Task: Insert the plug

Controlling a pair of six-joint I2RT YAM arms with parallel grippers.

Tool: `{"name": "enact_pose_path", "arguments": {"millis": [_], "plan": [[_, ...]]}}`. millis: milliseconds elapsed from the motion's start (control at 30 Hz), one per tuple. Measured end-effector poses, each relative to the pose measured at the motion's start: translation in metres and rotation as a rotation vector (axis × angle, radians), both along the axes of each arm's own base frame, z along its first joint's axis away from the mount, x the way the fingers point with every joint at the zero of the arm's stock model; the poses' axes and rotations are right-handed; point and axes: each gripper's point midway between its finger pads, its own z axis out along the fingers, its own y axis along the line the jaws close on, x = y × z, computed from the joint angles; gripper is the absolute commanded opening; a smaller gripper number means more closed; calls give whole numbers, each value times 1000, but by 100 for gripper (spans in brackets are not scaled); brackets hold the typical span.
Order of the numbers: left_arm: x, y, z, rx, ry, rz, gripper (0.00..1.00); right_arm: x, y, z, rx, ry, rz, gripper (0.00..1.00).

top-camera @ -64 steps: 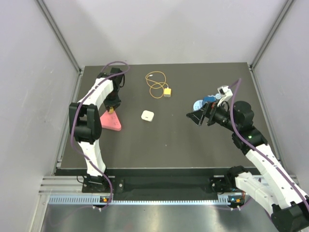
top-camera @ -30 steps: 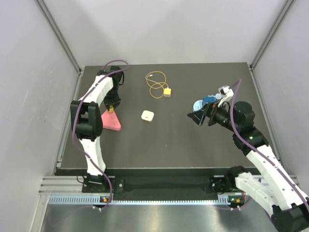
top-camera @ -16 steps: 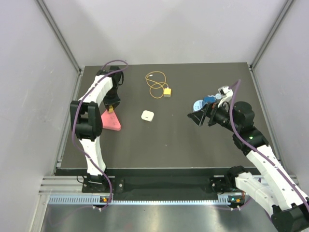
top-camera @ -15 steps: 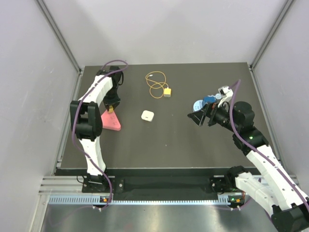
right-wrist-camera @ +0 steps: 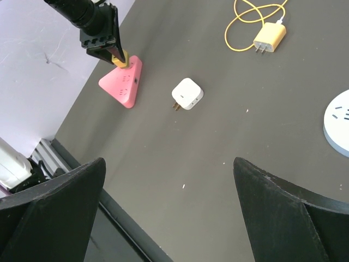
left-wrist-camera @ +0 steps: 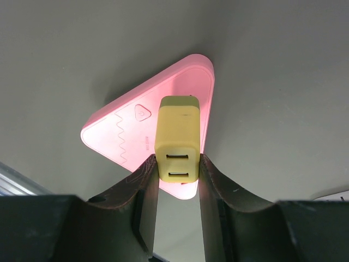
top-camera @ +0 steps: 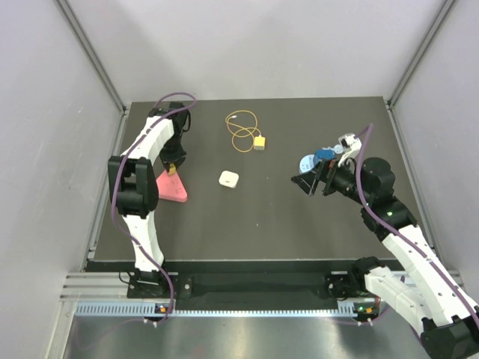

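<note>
There is a small yellow connector on a looped yellow-orange wire (top-camera: 241, 129). It lies loose at the far middle of the table and also shows in the right wrist view. My left gripper (left-wrist-camera: 178, 164) is shut on the plug, a wireless yellow block (left-wrist-camera: 177, 131) with two slots in its near face. The block's far end meets a pink triangular socket strip (left-wrist-camera: 136, 131) near one corner. From above, the left gripper (top-camera: 172, 164) stands over the pink strip (top-camera: 174, 191) at the table's left. My right gripper (top-camera: 307, 182) hangs open and empty at mid right, far from the plug.
A white adapter (top-camera: 229, 179) lies mid-table, between the pink strip and my right gripper. A round blue-and-white socket disc (top-camera: 307, 162) sits just behind the right gripper. Grey walls and metal frame posts close in the table on the left, right and back.
The left arm shifted very slightly at first. Over the last second nothing visibly moves, and the right arm holds still.
</note>
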Motion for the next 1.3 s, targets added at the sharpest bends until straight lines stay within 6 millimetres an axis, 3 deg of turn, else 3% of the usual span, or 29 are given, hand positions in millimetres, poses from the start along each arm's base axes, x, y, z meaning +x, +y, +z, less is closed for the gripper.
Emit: {"name": "enact_pose_path", "arguments": {"millis": [567,1300], "plan": [[-8,2,12,-14,27,18,0,-5,-5,9,-11,-21,-9,100],[-8,5,10,-63,33,40,0,-9,-10,13,-30,-30,-26,100]]}}
